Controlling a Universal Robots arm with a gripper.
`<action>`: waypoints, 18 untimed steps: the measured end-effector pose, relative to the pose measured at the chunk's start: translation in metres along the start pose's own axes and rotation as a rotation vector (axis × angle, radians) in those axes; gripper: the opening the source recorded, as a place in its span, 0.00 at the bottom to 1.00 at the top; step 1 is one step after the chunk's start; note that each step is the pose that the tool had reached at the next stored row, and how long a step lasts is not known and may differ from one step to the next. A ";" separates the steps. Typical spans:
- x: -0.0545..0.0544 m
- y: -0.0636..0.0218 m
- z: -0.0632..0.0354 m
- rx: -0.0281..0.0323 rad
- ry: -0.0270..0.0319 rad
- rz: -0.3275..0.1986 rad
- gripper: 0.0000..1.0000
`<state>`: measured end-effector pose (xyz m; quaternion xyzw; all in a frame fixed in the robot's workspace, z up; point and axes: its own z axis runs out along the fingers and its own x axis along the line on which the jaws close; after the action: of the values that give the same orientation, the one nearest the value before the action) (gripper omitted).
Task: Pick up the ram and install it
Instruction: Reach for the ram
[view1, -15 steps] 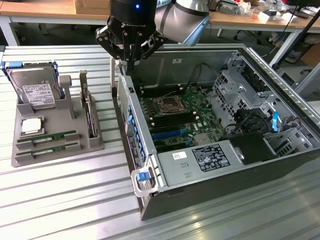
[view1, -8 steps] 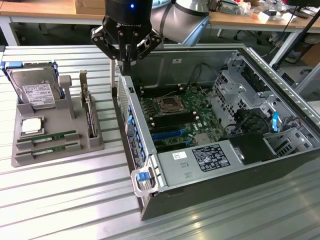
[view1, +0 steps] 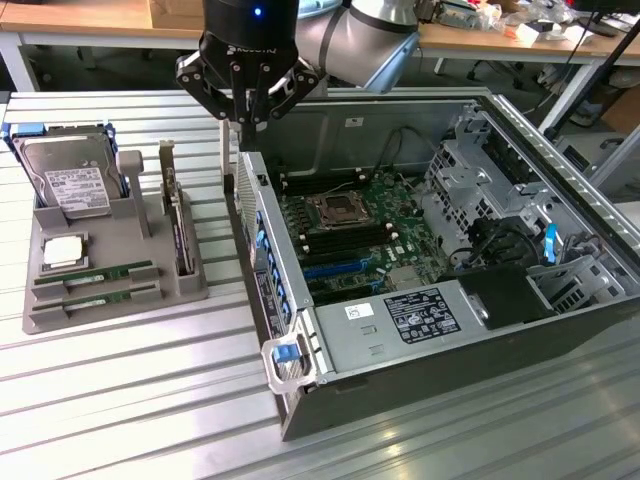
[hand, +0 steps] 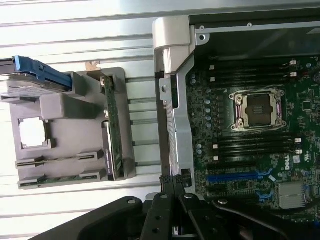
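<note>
Green ram sticks (view1: 95, 272) both sit untouched in the grey holder (view1: 110, 318) at the exterior view's left, so pick-up hasn't started imo. Gripper (view1: 245, 122) hovers over the PC case (view1: 430, 388) wall, fingers closed on nothing; a grab needs them opened first.

Thin green ram (view1: 96, 272) in tray (view1: 110, 314) slot
</note>
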<state>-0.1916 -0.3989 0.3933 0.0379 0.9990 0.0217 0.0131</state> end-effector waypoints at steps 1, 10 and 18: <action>0.002 -0.0001 0.0000 0.0000 0.0000 0.000 0.11; 0.013 -0.0009 -0.0004 0.0000 0.0000 0.000 0.11; 0.024 -0.0018 -0.0007 0.0000 0.0000 0.000 0.11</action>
<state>-0.2157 -0.3989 0.3933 0.0378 0.9990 0.0217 0.0131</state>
